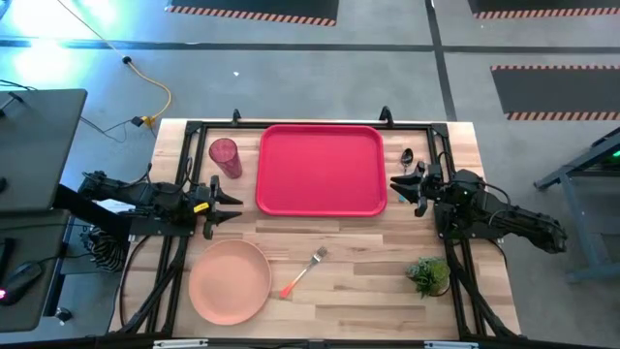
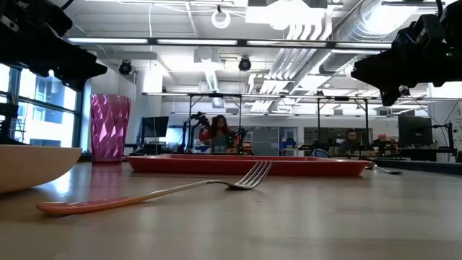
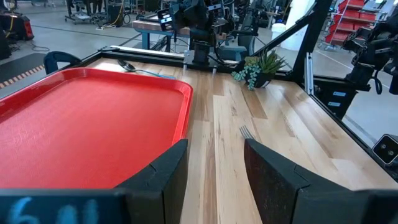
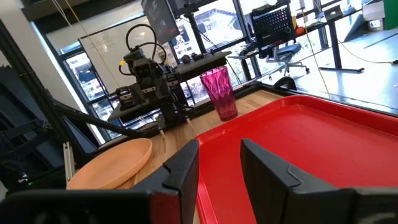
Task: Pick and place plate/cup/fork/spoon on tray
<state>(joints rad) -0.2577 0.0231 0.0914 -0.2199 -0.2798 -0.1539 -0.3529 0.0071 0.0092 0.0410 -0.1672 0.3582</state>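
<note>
The red tray [image 1: 322, 169] lies at the table's far middle. The magenta cup [image 1: 225, 157] stands upright left of it. The pink plate [image 1: 230, 280] lies near the front left. The orange-handled fork [image 1: 303, 271] lies right of the plate, its tines raised in the low view [image 2: 249, 177]. The spoon [image 1: 408, 156] lies just right of the tray. My left gripper [image 1: 235, 204] is open and empty by the tray's left near corner. My right gripper [image 1: 394, 187] is open and empty by the tray's right edge.
A small potted plant [image 1: 427, 275] stands near the front right. Black frame rails [image 1: 291, 124] run along the table's far, left and right edges. Bare wood [image 1: 358, 291] lies between fork and plant.
</note>
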